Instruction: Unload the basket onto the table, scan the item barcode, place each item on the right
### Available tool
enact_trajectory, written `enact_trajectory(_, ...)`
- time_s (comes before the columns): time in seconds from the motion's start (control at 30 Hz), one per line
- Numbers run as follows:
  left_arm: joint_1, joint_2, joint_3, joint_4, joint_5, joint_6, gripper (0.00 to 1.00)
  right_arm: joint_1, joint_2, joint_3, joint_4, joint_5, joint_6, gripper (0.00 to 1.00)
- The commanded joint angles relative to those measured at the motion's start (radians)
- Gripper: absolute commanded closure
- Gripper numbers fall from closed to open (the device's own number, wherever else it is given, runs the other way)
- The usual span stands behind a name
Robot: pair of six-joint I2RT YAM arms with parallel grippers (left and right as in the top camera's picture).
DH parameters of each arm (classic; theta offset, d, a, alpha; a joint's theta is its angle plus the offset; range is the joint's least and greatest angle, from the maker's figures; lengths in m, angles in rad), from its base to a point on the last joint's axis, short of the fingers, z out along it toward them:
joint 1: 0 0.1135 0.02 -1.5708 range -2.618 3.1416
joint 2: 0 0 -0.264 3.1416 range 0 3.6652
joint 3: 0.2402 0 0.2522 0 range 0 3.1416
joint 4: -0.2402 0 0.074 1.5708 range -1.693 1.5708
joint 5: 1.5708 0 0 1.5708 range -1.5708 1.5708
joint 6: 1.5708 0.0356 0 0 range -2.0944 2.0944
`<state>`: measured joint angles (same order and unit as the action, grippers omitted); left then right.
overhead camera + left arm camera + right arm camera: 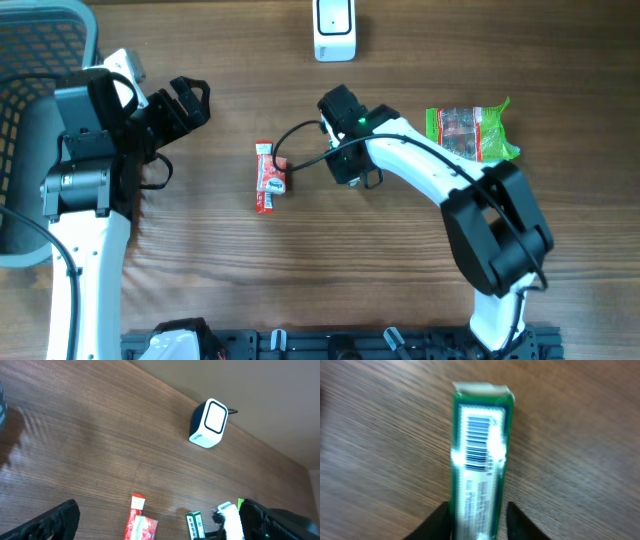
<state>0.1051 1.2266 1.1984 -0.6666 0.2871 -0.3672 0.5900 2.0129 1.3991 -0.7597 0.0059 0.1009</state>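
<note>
While right tool (479,522) straddles green pack (479,465), grip cannot be told; left tool (188,103) gapes empty. Barcode (476,442) not yet shown to scanner (334,28)

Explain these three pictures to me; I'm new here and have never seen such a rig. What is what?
Two robot arms work at a wooden table. The wide picture looks down from above; the other two come from a camera on each arm's wrist. On the table lie a red sachet, a clear bag with green ends and a white scanner box. The left hand is open and empty. The right hand has its fingers either side of a green pack, barcode up; whether they already grip it is unclear.
</note>
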Motion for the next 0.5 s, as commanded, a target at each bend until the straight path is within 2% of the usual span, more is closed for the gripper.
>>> enact_trajectory(0.0, 0.005, 0.004, 0.0, 0.003, 0.015, 0.02, 0.0, 0.0, -0.075, 0.012, 0.018, 0.02, -0.022, 0.72)
enact_trajectory(0.17, 0.005, 0.004, 0.0, 0.003, 0.015, 0.02, 0.0, 0.0, -0.076, 0.011, 0.023, 0.019, -0.019, 0.72)
enact_trajectory(0.23, 0.005, 0.004, 0.0, 0.003, 0.015, 0.02, 0.0, 0.0, -0.075, 0.01, 0.028, 0.02, -0.019, 0.65)
enact_trajectory(0.33, 0.005, 0.004, 0.0, 0.003, 0.015, 0.02, 0.0, 0.0, -0.073, -0.002, 0.057, 0.032, -0.016, 0.65)
enact_trajectory(0.47, 0.005, 0.004, 0.0, 0.003, 0.015, 0.02, 0.0, -0.018, -0.073, -0.016, 0.127, 0.1, 0.076, 0.85)
